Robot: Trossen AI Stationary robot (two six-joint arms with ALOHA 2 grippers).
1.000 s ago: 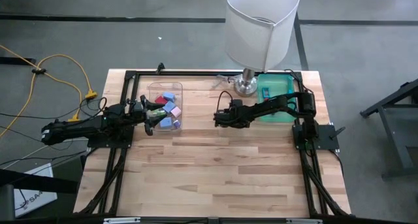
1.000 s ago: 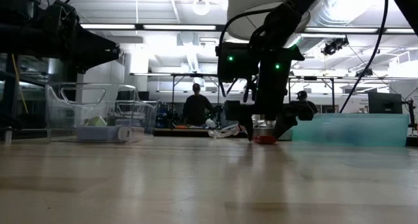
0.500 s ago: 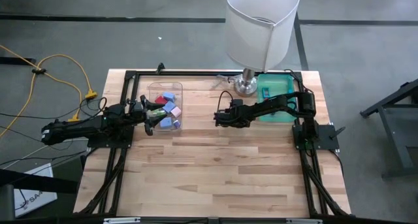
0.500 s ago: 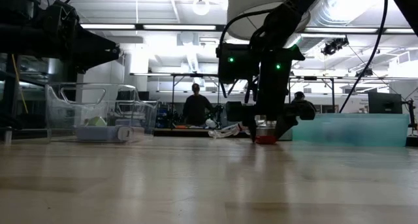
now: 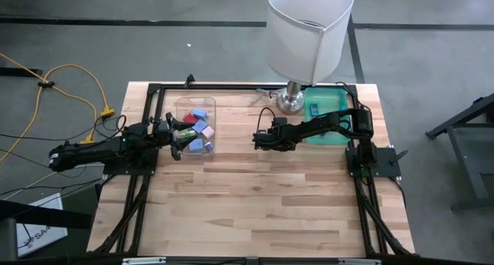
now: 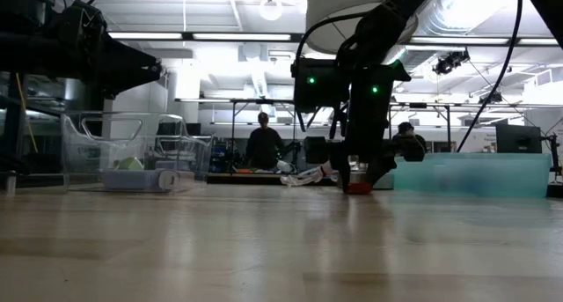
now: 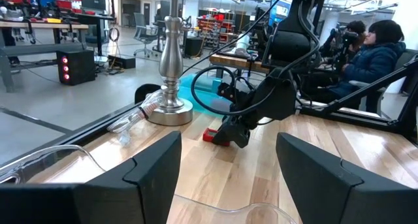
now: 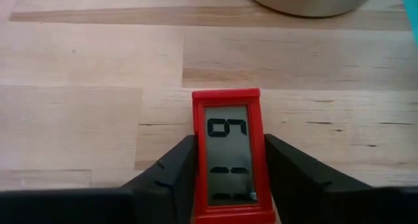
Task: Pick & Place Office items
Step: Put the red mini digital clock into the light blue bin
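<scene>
While my left gripper (image 5: 179, 144) hangs at the left rim of the clear bin (image 5: 194, 126), well to the left of the lamp's silver base (image 5: 290, 102), its fingers (image 7: 153, 165) stand parted with nothing between them. That bin holds a heap of office items (image 5: 198, 130): light blue blocks, a red bit, a pink one, something green. Bare boards run from the bin across to the lamp, and the whole near half of the wooden table (image 5: 255, 211) lies open.

Just in front and a little left of the lamp base, my right gripper (image 5: 258, 140) sits low at the table top, its two fingers (image 8: 171, 168) pressed against the long sides of a small red item with a grey display (image 8: 228, 155). This piece is an upright rectangle lying flat on the wood, its long axis running straight out from between my fingers, its far short end pointing toward the rim of the lamp base. On its display I read dark segment digits, a "6" and a "7" or thereabouts at the far end, with two dashes nearer me; I cannot read more.

Right of the lamp base a teal bin (image 5: 327, 117) sits by the table's right edge, with a small blue bit (image 5: 314, 109) inside.
</scene>
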